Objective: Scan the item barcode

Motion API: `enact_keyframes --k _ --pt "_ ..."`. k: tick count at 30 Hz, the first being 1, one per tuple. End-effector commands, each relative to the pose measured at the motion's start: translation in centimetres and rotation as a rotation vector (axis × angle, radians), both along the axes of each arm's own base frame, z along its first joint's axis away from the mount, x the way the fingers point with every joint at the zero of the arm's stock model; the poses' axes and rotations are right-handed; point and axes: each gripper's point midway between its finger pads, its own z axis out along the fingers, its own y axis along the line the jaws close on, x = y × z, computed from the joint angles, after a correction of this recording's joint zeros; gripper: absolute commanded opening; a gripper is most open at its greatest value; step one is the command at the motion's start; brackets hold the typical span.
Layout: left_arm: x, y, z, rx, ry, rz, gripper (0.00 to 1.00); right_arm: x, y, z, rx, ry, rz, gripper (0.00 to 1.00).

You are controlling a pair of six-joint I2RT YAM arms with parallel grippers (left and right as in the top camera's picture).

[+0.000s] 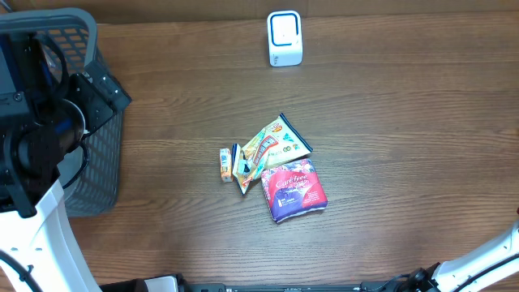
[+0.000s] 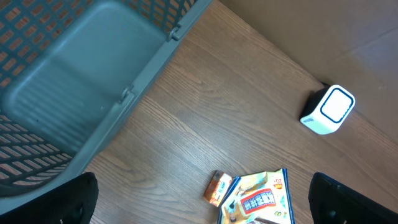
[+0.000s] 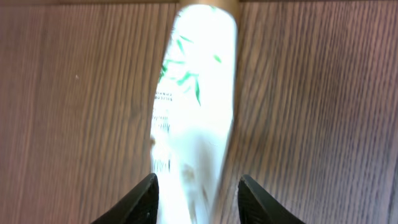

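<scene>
Right wrist view: the right hand point(image 3: 199, 199) is hanging over the wooden worktop point(image 3: 323, 112), its fingers point(image 3: 144, 200) standing parted, wider than the pack.
Item: a blurred white pack with green leaf print point(image 3: 196, 93) is showing between those fingers, unclamped.
Left hand point(image 2: 202, 199): is gaping wide, holding nothing.
Ahead of left hand: mesh basket point(image 2: 74, 93) is sitting leftward, scanner point(image 2: 328, 110) rightward.
</scene>
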Motion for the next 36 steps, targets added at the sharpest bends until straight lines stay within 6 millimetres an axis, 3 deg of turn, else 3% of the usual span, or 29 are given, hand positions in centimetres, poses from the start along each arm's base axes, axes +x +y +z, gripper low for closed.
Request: enact_keyframes --k 1,4,6,7,8,11,14,18,19,21,25,28,32,34,36 --pt "0.1 0.1 0.1 0.010 -0.003 -0.008 1.00 0.2 0.2 0.2 0.012 -0.005 0.013 0.45" --pt "0.1 0.1 0.1 0.010 -0.003 -0.008 1.00 1.3 1.5 0.7 0.054 -0.045 0.108 0.62" --pt "0.1 0.1 0.1 0.010 -0.003 -0.008 1.00 2.8 3.0 1.8 0.105 -0.119 0.205 0.86" --pt "0.1 0.1 0.1 0.010 -0.003 -0.008 1.00 5.1 5.4 3.9 0.173 -0.253 0.349 0.97" --pt "0.1 0.1 0.1 0.010 -0.003 -0.008 1.00 6.5 7.1 5.3 0.220 -0.348 0.438 0.99" --pt "0.1 0.1 0.1 0.010 -0.003 -0.008 1.00 9.2 12.3 9.1 0.369 -0.586 0.643 0.99" --pt "0.1 0.1 0.1 0.010 -0.003 -0.008 1.00 10.6 18.0 10.6 0.500 -0.670 0.808 0.99" --pt "0.1 0.1 0.1 0.010 -0.003 -0.008 1.00 11.3 26.8 9.4 0.546 -0.579 1.072 0.99" --pt "0.1 0.1 0.1 0.010 -0.003 -0.008 0.99 11.2 30.8 8.6 0.554 -0.515 1.195 0.99" --pt "0.1 0.1 0.1 0.010 -0.003 -0.008 1.00 11.0 35.5 7.4 0.559 -0.413 1.317 0.99" --pt "0.1 0.1 0.1 0.010 -0.003 -0.008 1.00 10.4 43.8 4.4 0.521 -0.179 1.470 1.00" --pt "0.1 0.1 0.1 0.010 -0.003 -0.008 1.00 9.5 50.8 3.1 0.504 -0.114 1.620 1.00" --pt "0.1 0.1 0.1 0.010 -0.003 -0.008 1.00 7.2 58.5 2.3 0.534 -0.074 1.763 1.00" --pt "0.1 0.1 0.1 0.010 -0.003 -0.008 1.00 5.9 61.6 2.3 0.538 -0.061 1.836 0.93" --pt "0.1 0.1 0.1 0.010 -0.003 -0.008 1.00 4.9 64.2 2.4 0.545 -0.054 1.878 0.74"
